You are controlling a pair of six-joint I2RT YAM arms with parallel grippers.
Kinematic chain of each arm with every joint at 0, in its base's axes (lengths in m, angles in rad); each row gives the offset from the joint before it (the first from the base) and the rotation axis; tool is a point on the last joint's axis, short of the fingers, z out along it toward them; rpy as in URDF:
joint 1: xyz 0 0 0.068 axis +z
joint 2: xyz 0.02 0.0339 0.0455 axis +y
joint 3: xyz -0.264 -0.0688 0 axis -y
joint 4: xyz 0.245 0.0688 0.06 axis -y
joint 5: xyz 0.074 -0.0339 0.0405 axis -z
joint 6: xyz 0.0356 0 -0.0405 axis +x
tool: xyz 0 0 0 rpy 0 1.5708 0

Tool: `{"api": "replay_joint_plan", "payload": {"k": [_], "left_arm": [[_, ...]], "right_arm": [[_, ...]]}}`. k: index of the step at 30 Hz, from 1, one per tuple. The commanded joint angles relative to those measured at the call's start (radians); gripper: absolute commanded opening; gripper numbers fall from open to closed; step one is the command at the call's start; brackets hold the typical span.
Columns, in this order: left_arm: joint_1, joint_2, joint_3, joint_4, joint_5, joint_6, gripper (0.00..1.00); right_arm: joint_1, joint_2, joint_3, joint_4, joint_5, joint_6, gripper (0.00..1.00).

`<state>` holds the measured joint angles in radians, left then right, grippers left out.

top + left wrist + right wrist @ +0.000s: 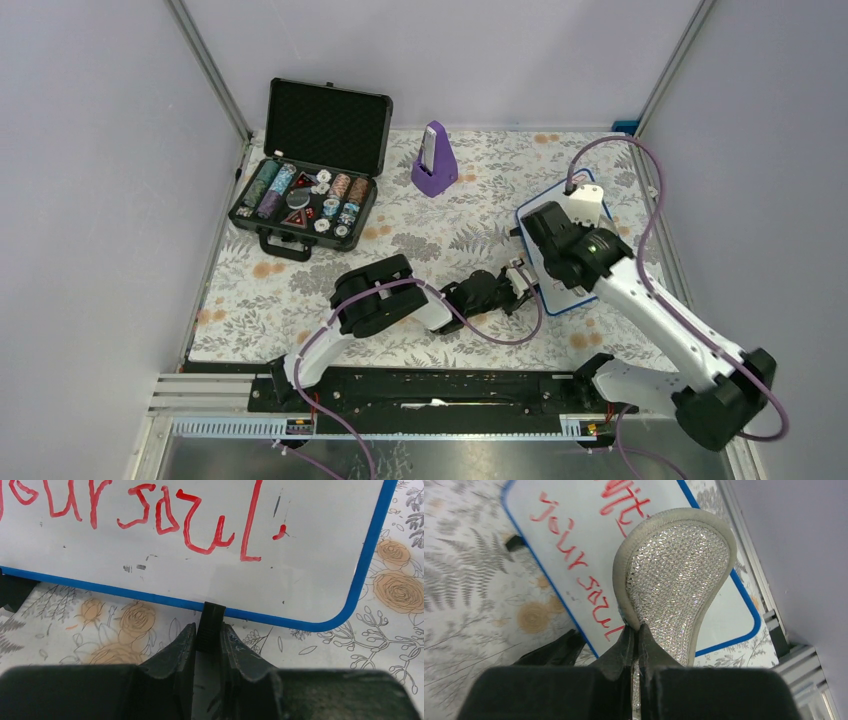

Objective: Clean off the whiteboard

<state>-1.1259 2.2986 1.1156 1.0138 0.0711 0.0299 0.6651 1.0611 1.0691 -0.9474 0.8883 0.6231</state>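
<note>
The whiteboard point(210, 575), white with a blue rim and red handwriting, lies flat on the floral table at the right point(556, 297). My left gripper point(209, 630) is shut on a small black tab point(211, 617) at the board's near rim; it shows in the top view point(524, 280) at the board's left edge. My right gripper point(636, 630) is shut on a pale sparkly cloth pad point(679, 575) and holds it over the whiteboard point(569, 525), beside the red writing. In the top view the right gripper point(572, 222) is above the board and hides most of it.
An open black case point(305, 190) of poker chips stands at the back left. A purple wedge-shaped object point(433, 160) stands at the back middle. A metal frame rail point(784, 640) and a grey wall run close along the board's right side. A second black tab point(514, 542) sits on the board's left rim.
</note>
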Motion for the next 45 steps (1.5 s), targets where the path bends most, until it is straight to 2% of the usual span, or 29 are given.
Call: {"api": "replay_joint_plan", "payload": {"k": [1, 3, 9, 17, 20, 23, 29, 33, 36, 41, 45], "left_arm": [[0.016, -0.039, -0.052, 0.055, -0.101, -0.008, 0.00], [0.017, -0.036, -0.055, 0.056, -0.096, -0.006, 0.00], [0.023, -0.012, -0.030, 0.064, -0.089, -0.025, 0.00], [0.044, -0.006, -0.035, 0.073, -0.092, -0.027, 0.00], [0.047, -0.007, -0.037, 0.073, -0.093, -0.054, 0.00], [0.048, -0.008, -0.039, 0.075, -0.093, -0.055, 0.00], [0.051, -0.004, -0.034, 0.080, -0.093, -0.060, 0.00], [0.053, -0.001, -0.032, 0.080, -0.091, -0.066, 0.00], [0.056, -0.001, -0.035, 0.081, -0.093, -0.071, 0.00], [0.061, -0.002, -0.039, 0.090, -0.091, -0.079, 0.00], [0.067, 0.001, -0.031, 0.086, -0.091, -0.087, 0.00]], "right_arm": [[-0.156, 0.096, -0.009, 0.097, -0.177, -0.091, 0.00], [-0.179, 0.132, 0.002, 0.089, -0.192, -0.132, 0.00], [-0.251, 0.174, 0.010, 0.033, -0.109, -0.187, 0.00], [-0.261, 0.310, 0.025, 0.044, -0.075, -0.184, 0.00], [-0.260, 0.379, 0.008, 0.089, -0.147, -0.187, 0.00], [-0.259, 0.429, -0.020, 0.157, -0.285, -0.202, 0.00], [-0.240, 0.495, -0.069, 0.282, -0.550, -0.221, 0.00], [-0.231, 0.506, -0.065, 0.317, -0.661, -0.236, 0.00], [-0.231, 0.464, -0.015, 0.268, -0.587, -0.240, 0.00], [-0.232, 0.360, 0.145, 0.098, -0.271, -0.218, 0.00], [-0.238, 0.342, 0.185, 0.040, -0.068, -0.202, 0.00]]}}
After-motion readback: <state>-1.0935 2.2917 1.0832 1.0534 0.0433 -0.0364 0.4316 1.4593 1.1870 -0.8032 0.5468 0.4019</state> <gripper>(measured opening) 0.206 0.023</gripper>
